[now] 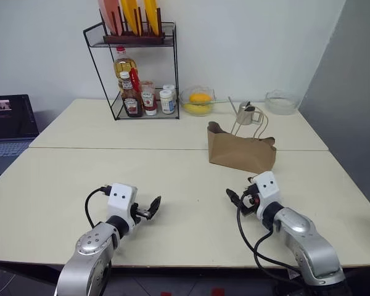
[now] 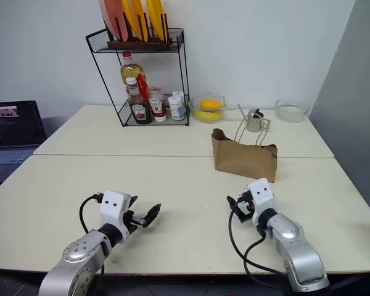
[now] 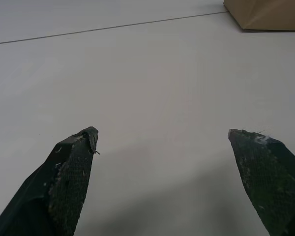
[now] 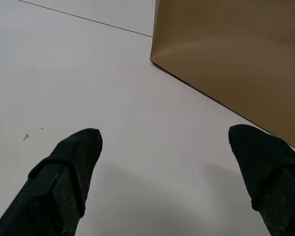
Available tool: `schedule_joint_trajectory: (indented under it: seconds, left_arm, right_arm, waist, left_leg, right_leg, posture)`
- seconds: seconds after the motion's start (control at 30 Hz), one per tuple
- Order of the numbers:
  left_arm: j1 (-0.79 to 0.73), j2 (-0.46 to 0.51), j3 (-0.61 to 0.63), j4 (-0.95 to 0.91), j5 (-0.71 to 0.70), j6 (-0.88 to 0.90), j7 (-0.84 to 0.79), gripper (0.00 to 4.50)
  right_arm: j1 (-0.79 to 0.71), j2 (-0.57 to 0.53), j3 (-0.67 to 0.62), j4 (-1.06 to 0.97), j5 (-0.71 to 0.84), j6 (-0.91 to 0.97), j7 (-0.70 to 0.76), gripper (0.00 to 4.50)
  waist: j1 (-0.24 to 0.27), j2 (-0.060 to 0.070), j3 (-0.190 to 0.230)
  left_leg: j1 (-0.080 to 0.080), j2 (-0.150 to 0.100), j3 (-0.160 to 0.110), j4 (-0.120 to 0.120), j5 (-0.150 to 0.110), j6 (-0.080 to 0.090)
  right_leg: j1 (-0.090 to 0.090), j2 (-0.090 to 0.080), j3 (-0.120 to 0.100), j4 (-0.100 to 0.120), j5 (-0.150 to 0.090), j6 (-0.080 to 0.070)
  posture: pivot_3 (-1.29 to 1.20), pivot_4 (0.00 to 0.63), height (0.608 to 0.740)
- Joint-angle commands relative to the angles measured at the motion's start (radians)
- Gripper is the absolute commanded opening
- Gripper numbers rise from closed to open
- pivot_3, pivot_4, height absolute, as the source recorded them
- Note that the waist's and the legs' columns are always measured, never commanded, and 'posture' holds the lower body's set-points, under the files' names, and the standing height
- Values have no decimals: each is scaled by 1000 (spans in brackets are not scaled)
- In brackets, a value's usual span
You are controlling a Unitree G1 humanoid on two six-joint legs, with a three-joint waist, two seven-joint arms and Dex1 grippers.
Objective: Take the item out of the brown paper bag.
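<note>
The brown paper bag (image 1: 242, 151) stands creased on the pale table (image 1: 80, 179), right of centre, its twine handles (image 1: 251, 126) sticking up. The item is hidden; nothing of it shows above the bag's rim. My right gripper (image 1: 237, 198) hovers low over the table just in front of the bag, open and empty; its wrist view has the bag's side (image 4: 236, 59) close ahead of the gripper (image 4: 164, 132). My left gripper (image 1: 153, 208) is open and empty further left, with the bag's corner (image 3: 268, 14) far ahead of the gripper (image 3: 162, 135).
A black wire rack (image 1: 139, 68) with sauce and oil bottles stands at the back. Beside it are a glass bowl of yellow fruit (image 1: 198, 102), a metal cup (image 1: 246, 114) and a clear bowl (image 1: 281, 102). A laptop (image 1: 9, 123) sits off the table's left.
</note>
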Motion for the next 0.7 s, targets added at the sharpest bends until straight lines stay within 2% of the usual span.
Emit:
schedule_joint_trajectory:
  seconds: [0.03, 0.27, 0.4, 0.53, 0.7]
  left_arm:
    - [12, 21, 15, -50, -11, 0, -14, 4500]
    - [-2, 13, 27, -50, -26, 3, 1, 4500]
    - [-47, 52, 18, -67, -52, 20, -51, 4500]
    - [-180, 119, 47, -128, -202, 189, -121, 4500]
    - [-438, 265, 13, -111, -302, 327, -231, 4500]
  right_arm:
    - [-5, -8, -12, -48, 6, -12, 5, 4472]
    - [-15, -16, -2, -60, -7, -16, 2, 4472]
    - [-82, -62, -20, -87, -43, -34, -5, 4472]
    - [-202, -143, -49, -136, -84, 9, -6, 4472]
    - [-434, -264, -71, -4, -142, -17, 13, 4472]
  waist:
    - [0, 0, 0]
    - [0, 0, 0]
    - [0, 0, 1]
    - [1, 0, 2]
    - [-1, 0, 5]
  left_leg:
    - [0, 0, 0, 0, 0, 0]
    - [0, 0, 0, 0, 0, 0]
    - [0, 0, 0, 0, 0, 0]
    - [-1, 0, -1, 1, 0, 0]
    - [-1, 0, -1, 1, 0, 0]
  right_leg:
    - [0, 0, 0, 0, 0, 0]
    - [0, 0, 0, 0, 0, 0]
    - [0, 0, 0, 0, 0, 0]
    - [0, 0, -1, 0, 0, 0]
    - [0, 1, -1, 1, 0, 0]
  posture:
    - [0, 150, 740]
    - [0, 150, 740]
    - [0, 150, 740]
    - [0, 150, 740]
    - [0, 150, 740]
